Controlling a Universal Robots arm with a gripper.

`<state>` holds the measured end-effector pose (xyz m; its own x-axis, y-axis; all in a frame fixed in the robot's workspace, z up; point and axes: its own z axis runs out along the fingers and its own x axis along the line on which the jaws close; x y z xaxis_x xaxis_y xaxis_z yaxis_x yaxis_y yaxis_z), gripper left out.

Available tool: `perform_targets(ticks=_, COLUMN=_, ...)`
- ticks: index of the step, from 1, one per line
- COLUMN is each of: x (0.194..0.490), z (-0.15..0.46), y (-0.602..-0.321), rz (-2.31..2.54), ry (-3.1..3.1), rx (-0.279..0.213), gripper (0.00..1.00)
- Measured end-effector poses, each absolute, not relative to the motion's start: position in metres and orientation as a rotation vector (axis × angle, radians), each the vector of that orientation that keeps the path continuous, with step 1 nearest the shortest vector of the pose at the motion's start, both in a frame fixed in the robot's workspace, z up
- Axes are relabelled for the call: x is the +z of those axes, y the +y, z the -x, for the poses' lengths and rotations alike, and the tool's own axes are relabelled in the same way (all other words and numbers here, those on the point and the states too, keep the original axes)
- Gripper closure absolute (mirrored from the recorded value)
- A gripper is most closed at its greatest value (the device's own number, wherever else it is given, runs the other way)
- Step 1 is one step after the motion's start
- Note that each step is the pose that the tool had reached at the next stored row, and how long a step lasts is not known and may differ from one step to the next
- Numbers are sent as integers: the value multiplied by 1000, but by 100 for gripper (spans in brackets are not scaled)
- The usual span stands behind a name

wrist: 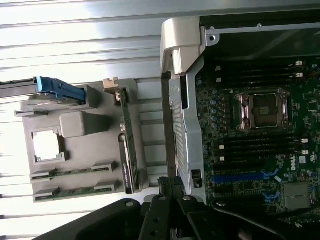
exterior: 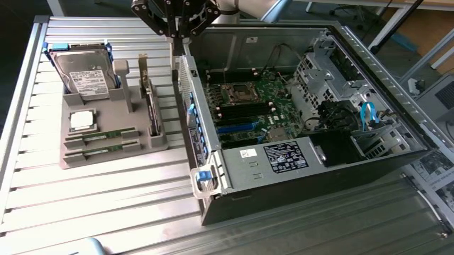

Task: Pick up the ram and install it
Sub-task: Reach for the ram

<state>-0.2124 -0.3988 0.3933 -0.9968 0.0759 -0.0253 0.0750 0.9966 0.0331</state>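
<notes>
While the ram (exterior: pixel 106 135) is sitting in a narrow groove of the grey holder (exterior: pixel 74 159), at the end nearest the exterior camera, nothing is touching it. In the wrist view the ram (wrist: pixel 75 172) is showing as a thin green strip between two grey end blocks. Its twin stick (exterior: pixel 108 150) (wrist: pixel 75 191) is lying in the next groove, parallel and just beside it, on the side toward the processor chip (exterior: pixel 82 120) (wrist: pixel 46 147). That square silver chip is resting in a recess beyond the twin stick.

Farther back on the holder, a hard drive (exterior: pixel 84 74) with blue side rails is leaning in its cradle. An expansion card (exterior: pixel 150 106) (wrist: pixel 127 150) is standing on edge along the holder's side nearest the computer case (exterior: pixel 284 180).

The gripper (exterior: pixel 178 36) (wrist: pixel 170 182) is hanging at the top of the exterior view, above the strip between the holder and the case wall and well apart from the ram. Its two fingers are pressing together with nothing between them.

The case is lying open on its side on the exterior view's right, exposing the motherboard (exterior: pixel 266 103) (wrist: pixel 240 170). On the board, black memory slots (exterior: pixel 245 112) (wrist: pixel 250 150) are running beside the square processor socket (exterior: pixel 235 94) (wrist: pixel 265 110), with a blue slot (exterior: pixel 237 128) next to them. A blue latch (exterior: pixel 204 177) is sticking out at the case's near corner. Holder and case are both resting on a slatted metal table (exterior: pixel 106 207).
</notes>
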Motion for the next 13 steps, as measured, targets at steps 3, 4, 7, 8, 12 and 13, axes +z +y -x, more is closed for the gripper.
perform_targets(ticks=3, x=393, z=213, y=-399, rz=-118, ry=3112, rx=49, gripper=89)
perform_targets(ticks=4, x=393, z=213, y=-399, rz=-118, ry=3112, rx=49, gripper=89)
perform_targets(ticks=7, x=393, z=214, y=-399, rz=-118, ry=3112, rx=49, gripper=89)
perform_targets(ticks=8, x=393, z=215, y=-399, rz=-118, ry=3112, rx=49, gripper=89)
perform_targets(ticks=12, x=393, z=215, y=-399, rz=-118, ry=3112, rx=48, gripper=89)
perform_targets(ticks=13, x=393, z=216, y=-399, rz=-118, ry=3112, rx=48, gripper=89)
